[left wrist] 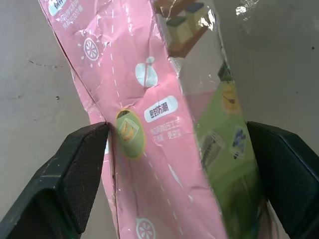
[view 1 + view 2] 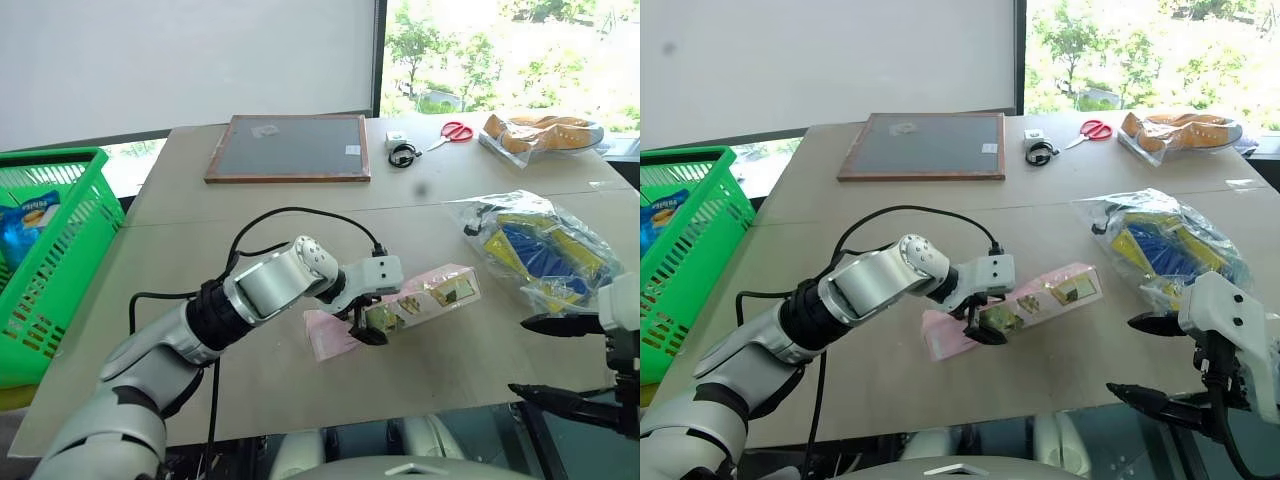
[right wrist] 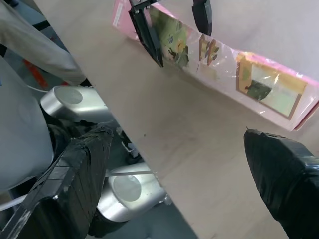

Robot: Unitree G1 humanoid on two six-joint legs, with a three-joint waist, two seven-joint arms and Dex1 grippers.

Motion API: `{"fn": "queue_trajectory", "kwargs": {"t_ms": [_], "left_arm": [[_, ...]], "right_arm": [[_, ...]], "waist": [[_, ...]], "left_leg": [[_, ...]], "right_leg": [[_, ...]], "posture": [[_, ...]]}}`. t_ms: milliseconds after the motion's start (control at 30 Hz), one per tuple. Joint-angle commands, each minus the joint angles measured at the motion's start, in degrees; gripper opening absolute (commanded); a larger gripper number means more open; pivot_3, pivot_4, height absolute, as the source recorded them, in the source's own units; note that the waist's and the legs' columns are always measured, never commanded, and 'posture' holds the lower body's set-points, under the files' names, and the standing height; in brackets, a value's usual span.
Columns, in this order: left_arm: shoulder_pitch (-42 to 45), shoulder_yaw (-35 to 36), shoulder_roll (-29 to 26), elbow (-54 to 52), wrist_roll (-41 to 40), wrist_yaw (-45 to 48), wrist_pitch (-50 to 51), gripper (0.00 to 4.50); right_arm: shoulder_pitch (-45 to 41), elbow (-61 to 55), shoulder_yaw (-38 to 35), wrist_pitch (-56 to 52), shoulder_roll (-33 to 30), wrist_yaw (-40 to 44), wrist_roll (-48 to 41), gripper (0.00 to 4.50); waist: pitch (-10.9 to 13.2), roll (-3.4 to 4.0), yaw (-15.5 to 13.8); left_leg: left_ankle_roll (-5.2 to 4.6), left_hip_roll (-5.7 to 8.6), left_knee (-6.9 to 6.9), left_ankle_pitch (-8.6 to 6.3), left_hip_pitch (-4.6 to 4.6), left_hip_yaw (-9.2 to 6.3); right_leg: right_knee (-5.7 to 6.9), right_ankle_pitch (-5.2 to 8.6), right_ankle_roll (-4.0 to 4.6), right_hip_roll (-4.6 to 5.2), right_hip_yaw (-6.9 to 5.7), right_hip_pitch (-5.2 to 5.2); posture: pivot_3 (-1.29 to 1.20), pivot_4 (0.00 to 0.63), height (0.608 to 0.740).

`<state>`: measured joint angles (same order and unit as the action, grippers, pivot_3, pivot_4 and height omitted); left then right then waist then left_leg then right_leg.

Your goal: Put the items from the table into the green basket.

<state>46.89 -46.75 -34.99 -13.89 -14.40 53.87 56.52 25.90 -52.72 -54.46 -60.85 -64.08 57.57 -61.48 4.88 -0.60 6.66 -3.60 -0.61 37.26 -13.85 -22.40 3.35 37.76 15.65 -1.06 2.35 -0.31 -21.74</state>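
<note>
The long pink box (image 2: 405, 303) lies flat mid-tabletop (image 2: 280, 370), light and probably slippery in its crinkly film, best pinched across its narrow width where the spread-wide left tool (image 2: 368, 322) straddles it, right tool (image 2: 560, 360) released.

Your left arm reaches in from the lower left and stretches across toward the middle, its silver forearm angled rightward and the wrist bent downward. Your left pincer (image 2: 366, 325) points down and to the right, its two black fingers (image 1: 82, 169) spread wide with one on either flank of the long pink box (image 2: 430, 295), not squeezing it. Your right pincer (image 2: 1145, 358) hangs at the lower right edge, held off to the side, with its black fingers (image 3: 284, 169) gaping wide and nothing between them.
</note>
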Motion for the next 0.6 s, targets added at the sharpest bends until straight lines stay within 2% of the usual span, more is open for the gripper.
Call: {"fn": "queue_trajectory", "kwargs": {"t_ms": [33,167,300,333,367,533,600], "left_arm": [[-1.9,-2.4,-0.9,1.5,5.6,-2.2,-1.6,4.47],[-2.8,-4.6,-0.9,4.2,11.9,-3.5,-6.4,4.47],[-4.2,-3.7,0.4,5.6,12.8,-2.5,-7.1,4.47],[-4.5,-3.6,0.6,6.0,13.1,-2.2,-7.5,3.95],[-4.8,-3.2,0.8,6.3,12.9,-1.9,-7.3,3.75],[-5.8,1.5,1.7,5.5,11.0,-0.4,-6.6,1.95],[-6.4,4.8,2.1,4.5,9.1,0.5,-5.7,1.95]], "right_arm": [[-1.5,0.6,1.9,2.1,-0.5,-0.2,0.6,4.5],[-3.5,1.3,4.9,3.4,-0.7,-0.8,1.5,4.5],[-4.6,1.8,5.6,3.6,-0.8,-0.8,1.7,4.5],[-4.6,1.9,5.8,3.7,-0.8,-0.8,2.0,4.5],[-4.6,1.8,5.9,3.8,-0.7,-0.8,2.2,4.5],[-5.1,1.8,6.5,4.4,-0.4,-0.7,2.7,4.5],[-5.6,2.2,7.3,5.1,-0.3,-0.8,3.1,4.5]], "waist": [[0.1,-0.02,-0.1],[0.1,0.05,-0.3],[0.1,0.1,-0.7],[0.1,0.1,-0.9],[0.1,0.13,-1.0],[0.1,0.15,-1.1],[0.1,0.16,-1.1]], "left_leg": [[0.0,0.0,0.0,0.0,0.0,0.0],[0.0,0.0,-0.04,0.0,0.03,0.04],[0.01,0.0,-0.06,0.0,0.06,0.09],[0.01,0.0,-0.07,0.0,0.09,0.11],[0.02,0.0,-0.08,-0.01,0.11,0.13],[0.07,0.01,-0.13,-0.04,0.14,0.18],[0.07,0.01,-0.16,-0.04,0.13,0.18]], "right_leg": [[-0.01,-0.02,0.04,0.01,0.0,0.0],[0.0,0.02,-0.05,0.08,-0.01,0.0],[0.0,0.03,-0.07,0.19,-0.06,0.0],[-0.01,0.04,-0.08,0.23,-0.07,0.01],[-0.01,0.04,-0.09,0.26,-0.07,0.02],[-0.05,0.05,-0.11,0.35,-0.07,0.01],[-0.07,0.06,-0.11,0.35,-0.1,0.01]], "posture": [[-0.36,0.145,0.74],[-0.36,0.141,0.74],[-0.36,0.135,0.74],[-0.36,0.133,0.74],[-0.36,0.133,0.74],[-0.35,0.122,0.74],[-0.34,0.114,0.74]]}}
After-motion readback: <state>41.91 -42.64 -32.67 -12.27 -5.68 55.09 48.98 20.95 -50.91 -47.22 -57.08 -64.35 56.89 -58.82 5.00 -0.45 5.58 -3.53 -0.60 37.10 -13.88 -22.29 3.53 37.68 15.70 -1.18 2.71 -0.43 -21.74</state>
